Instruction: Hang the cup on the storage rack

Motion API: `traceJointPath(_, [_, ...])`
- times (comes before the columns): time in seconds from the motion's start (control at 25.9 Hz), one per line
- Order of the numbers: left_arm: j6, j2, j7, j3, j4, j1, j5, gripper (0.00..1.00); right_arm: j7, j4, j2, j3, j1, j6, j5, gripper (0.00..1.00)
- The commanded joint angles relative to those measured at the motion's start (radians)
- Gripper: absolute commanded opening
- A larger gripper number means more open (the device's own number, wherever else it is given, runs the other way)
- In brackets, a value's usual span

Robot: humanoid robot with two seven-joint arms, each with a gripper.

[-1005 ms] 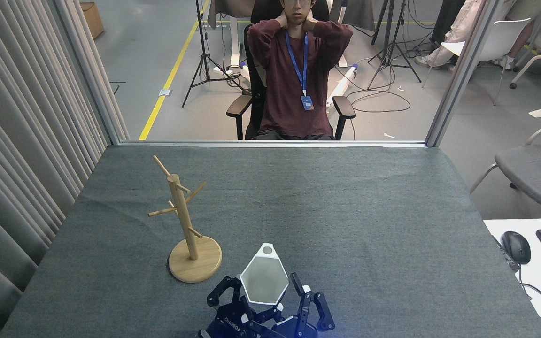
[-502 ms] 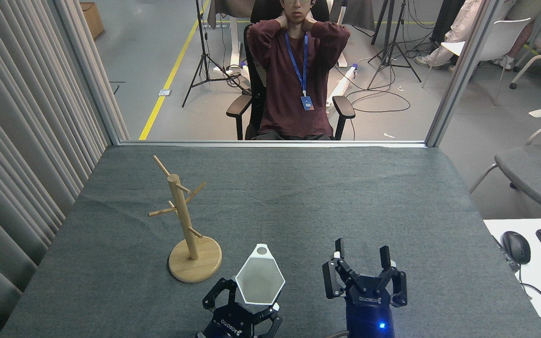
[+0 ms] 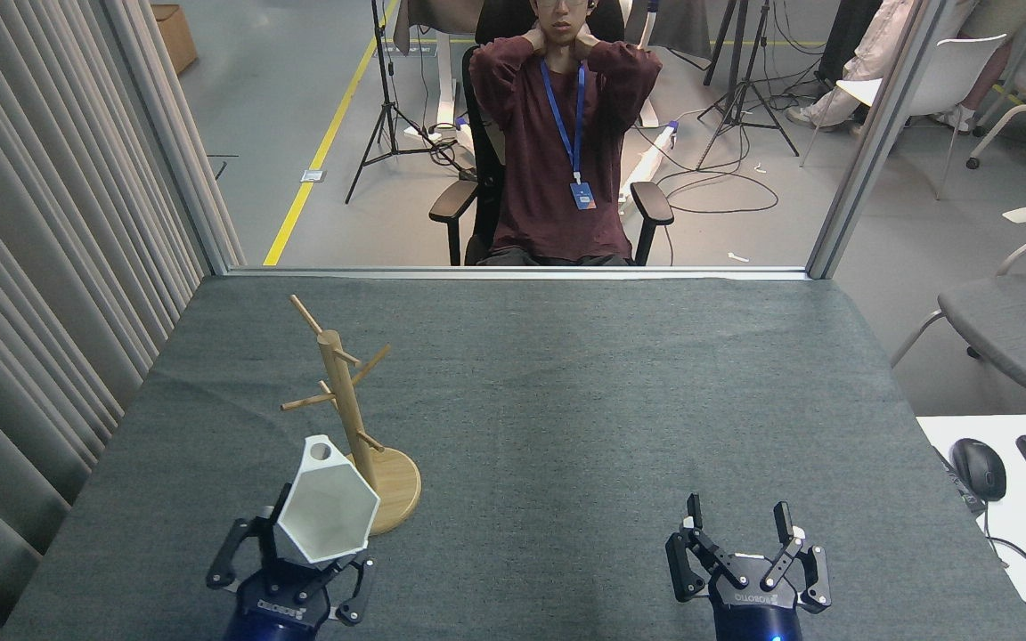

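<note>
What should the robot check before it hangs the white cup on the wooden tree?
1. Left gripper holds the white hexagonal cup: ok.
2. The cup's small tab with the round hole is in sight, pointing up and away: ok.
3. Light wooden mug tree stands upright on its round disc base: ok.
4. Pegs are free, nothing hangs on them: ok.
5. Right gripper is open, empty and far from the rack: ok.
6. Hole lined up with a peg: not ok, the tab sits below the side pegs; its depth from the pole, cannot tell.
</note>
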Motion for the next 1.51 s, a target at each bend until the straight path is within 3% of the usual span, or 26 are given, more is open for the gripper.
traceJointPath(0.0, [0.009, 0.010, 0.001, 0.097, 0.038, -0.074, -0.070, 0.45, -0.003, -0.001, 0.000, 0.001, -0.002, -0.003, 0.001, 0.99])
traceJointPath(0.19, [0.009, 0.030, 0.001, 0.155, 0.153, -0.176, -0.124, 0.45, -0.003, 0.001, -0.006, 0.001, -0.005, -0.004, 0.001, 0.99])
traceJointPath(0.43, [0.009, 0.062, 0.010, 0.152, 0.169, -0.184, -0.127, 0.45, -0.003, -0.001, -0.006, 0.001, -0.003, -0.004, 0.001, 0.99])
traceJointPath(0.85, [0.012, 0.033, 0.021, 0.123, 0.231, -0.213, -0.233, 0.45, -0.003, -0.010, -0.007, -0.002, -0.003, -0.012, 0.001, 0.99])
traceJointPath(1.28, [0.042, 0.017, 0.022, 0.075, 0.351, -0.284, -0.250, 0.47, -0.006, -0.012, -0.009, -0.005, -0.002, -0.021, -0.001, 0.99])
traceJointPath(1.35, [0.065, 0.016, 0.022, 0.060, 0.365, -0.284, -0.250, 0.52, -0.006, -0.012, -0.009, -0.005, -0.002, -0.021, -0.001, 0.99])
traceJointPath(1.39, [0.072, 0.008, 0.022, 0.054, 0.368, -0.284, -0.248, 0.63, -0.006, -0.010, -0.009, -0.005, -0.002, -0.021, -0.001, 0.99])
traceJointPath(1.47, [0.078, -0.009, 0.038, 0.052, 0.370, -0.284, -0.245, 1.00, -0.007, -0.010, -0.010, -0.005, -0.002, -0.021, -0.001, 0.99])
